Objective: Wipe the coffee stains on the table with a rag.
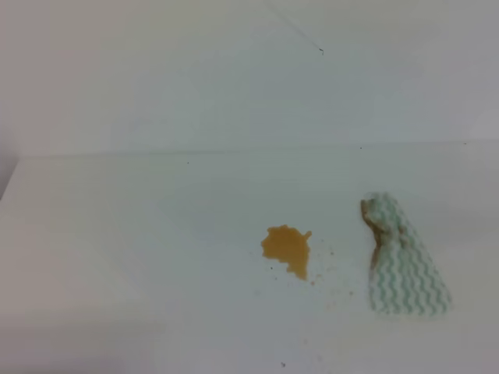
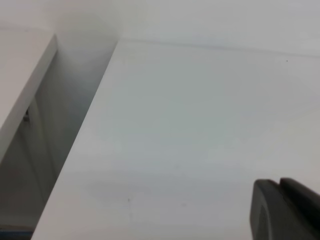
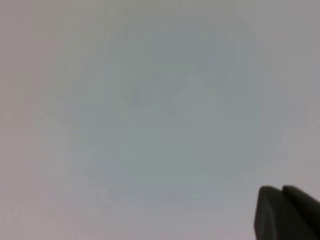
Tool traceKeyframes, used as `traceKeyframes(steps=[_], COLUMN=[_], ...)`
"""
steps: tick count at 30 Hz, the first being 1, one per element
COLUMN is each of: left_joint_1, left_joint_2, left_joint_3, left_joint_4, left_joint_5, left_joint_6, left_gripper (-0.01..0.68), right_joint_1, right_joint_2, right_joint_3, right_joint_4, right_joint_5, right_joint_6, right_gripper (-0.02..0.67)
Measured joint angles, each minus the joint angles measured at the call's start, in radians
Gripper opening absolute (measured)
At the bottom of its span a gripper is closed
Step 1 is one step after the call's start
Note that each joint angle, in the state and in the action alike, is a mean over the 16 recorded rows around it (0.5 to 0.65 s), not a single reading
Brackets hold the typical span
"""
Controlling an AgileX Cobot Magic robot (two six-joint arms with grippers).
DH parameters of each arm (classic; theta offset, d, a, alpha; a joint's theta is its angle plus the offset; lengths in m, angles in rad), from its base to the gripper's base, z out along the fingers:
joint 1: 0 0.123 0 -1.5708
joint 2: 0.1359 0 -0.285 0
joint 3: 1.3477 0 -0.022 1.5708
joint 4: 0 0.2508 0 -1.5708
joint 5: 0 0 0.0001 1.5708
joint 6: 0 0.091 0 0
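Observation:
The coffee stains [image 1: 287, 248] form an orange-brown blotch on the white table [image 1: 140, 234], a little right of centre, with tiny specks trailing to its right. The rag [image 1: 401, 261], white with pale green zigzags, lies flat to the right of the blotch and apart from it; its brown-stained end points to the back. Neither arm shows in the exterior high view. In the left wrist view only the dark tips of my left gripper [image 2: 280, 182] show, close together over bare table. My right gripper [image 3: 282, 189] looks the same in its view, shut and holding nothing.
A white wall [image 1: 234, 78] rises behind the table. In the left wrist view the table's left edge [image 2: 75, 160] drops into a shadowed gap, with another white panel [image 2: 20, 75] beyond it.

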Motion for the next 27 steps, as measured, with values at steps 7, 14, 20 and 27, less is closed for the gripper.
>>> traceKeyframes(steps=[7,14,20,27], left_joint_1=[0.000,0.000,0.000,0.000], left_joint_2=[0.000,0.000,0.000,-0.002], left_joint_3=[0.007,0.014,0.016,0.023], left_joint_4=[0.000,0.000,0.000,0.000], left_joint_5=[0.001,0.001,0.001,0.001], left_joint_6=[0.000,0.000,0.000,0.000], left_gripper=[-0.002,-0.002,-0.002,-0.002], right_joint_1=[0.001,0.025,0.091,0.179], right_joint_2=[0.284,0.462,0.581,0.764], right_joint_3=[-0.247,-0.355,-0.371,-0.414], right_joint_4=[0.010,0.040,0.029,-0.006], right_joint_5=[0.316,0.500,0.571,0.635], right_joint_6=[-0.113,-0.228,-0.290,-0.268], right_gripper=[-0.003,-0.002,0.010,0.131])
